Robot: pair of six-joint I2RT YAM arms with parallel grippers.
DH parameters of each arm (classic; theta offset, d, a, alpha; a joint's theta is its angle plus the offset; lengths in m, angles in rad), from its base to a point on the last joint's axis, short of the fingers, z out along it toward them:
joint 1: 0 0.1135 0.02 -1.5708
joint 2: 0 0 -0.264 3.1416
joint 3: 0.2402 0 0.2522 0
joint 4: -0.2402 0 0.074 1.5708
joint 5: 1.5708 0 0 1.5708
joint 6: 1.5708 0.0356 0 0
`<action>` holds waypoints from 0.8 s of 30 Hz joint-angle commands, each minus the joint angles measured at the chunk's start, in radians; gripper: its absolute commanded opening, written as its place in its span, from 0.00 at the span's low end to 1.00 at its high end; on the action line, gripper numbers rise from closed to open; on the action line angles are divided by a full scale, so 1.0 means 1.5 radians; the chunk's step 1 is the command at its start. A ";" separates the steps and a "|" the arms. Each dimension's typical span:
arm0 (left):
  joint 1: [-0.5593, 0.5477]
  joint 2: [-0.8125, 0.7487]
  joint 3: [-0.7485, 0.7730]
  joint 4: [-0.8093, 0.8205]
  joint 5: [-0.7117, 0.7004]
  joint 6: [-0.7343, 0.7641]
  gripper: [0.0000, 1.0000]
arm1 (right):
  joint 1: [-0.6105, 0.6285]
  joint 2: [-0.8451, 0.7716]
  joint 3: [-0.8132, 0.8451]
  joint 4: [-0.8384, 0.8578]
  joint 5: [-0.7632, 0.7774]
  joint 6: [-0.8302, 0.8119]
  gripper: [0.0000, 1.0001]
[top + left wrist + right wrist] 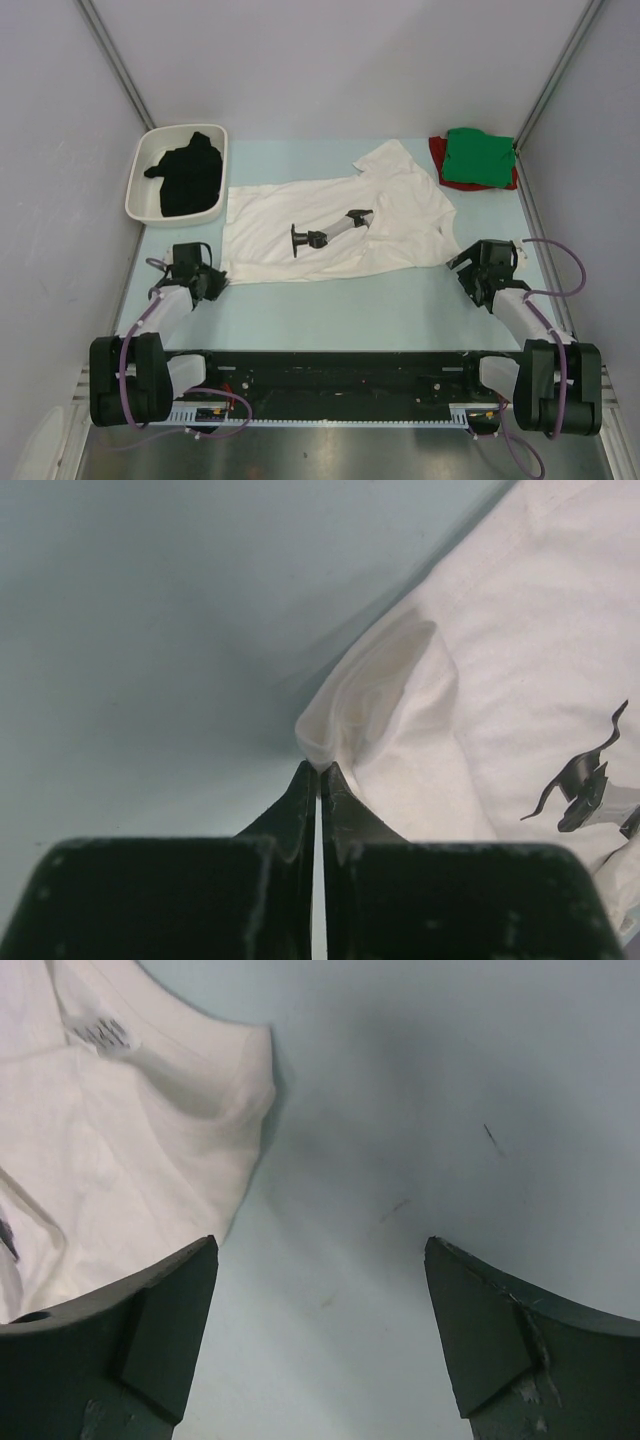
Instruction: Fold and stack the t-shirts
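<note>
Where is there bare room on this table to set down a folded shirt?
Bare: the near strip of table between the white shirt and the arm bases; the far patch between tray and the shirt's sleeve. Crowded: the middle, both far corners.

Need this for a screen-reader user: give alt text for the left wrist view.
The left gripper, shut, pinches a raised corner fold of the white t-shirt. The shirt spreads to the right over a pale blue table, with part of a black printed graphic at the right edge.
</note>
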 commanded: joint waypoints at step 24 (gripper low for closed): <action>0.045 0.001 0.001 0.009 0.045 0.048 0.00 | -0.029 0.245 0.022 0.214 0.001 0.089 0.19</action>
